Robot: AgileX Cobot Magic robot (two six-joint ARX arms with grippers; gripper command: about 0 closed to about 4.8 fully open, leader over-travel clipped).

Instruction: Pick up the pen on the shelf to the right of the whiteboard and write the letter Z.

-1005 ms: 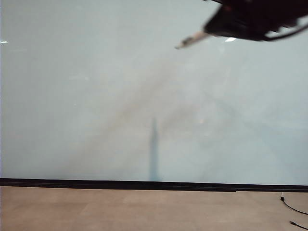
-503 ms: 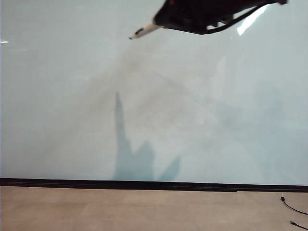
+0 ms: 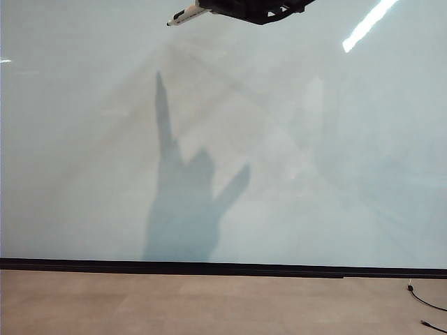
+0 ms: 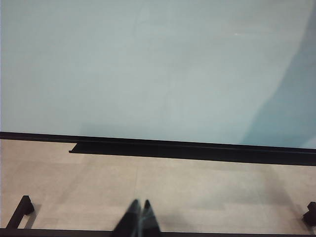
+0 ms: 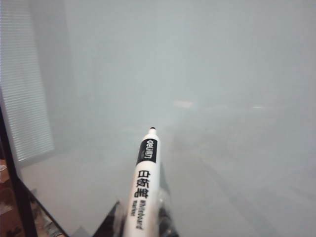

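Observation:
The whiteboard (image 3: 293,139) fills most of the exterior view, with a black strip (image 3: 209,266) along its lower edge. My right gripper (image 3: 218,7) is at the top edge of that view, shut on the pen (image 3: 184,14), a white marker whose dark tip points left toward the board. In the right wrist view the pen (image 5: 143,187) sticks out from the gripper (image 5: 142,219), its tip a little short of the board (image 5: 222,98). My left gripper (image 4: 139,205) hangs shut and empty over the tan surface (image 4: 207,187). No letter Z is in view.
A dark shadow of arm and pen (image 3: 185,202) lies on the board. A black ledge (image 4: 197,150) runs under the board's lower edge. A thin black cable (image 3: 422,300) lies on the tan surface (image 3: 209,303) at the lower right.
The right gripper with the pen has moved left and up along the top of the exterior view. Its shadow on the board has grown and shifted left.

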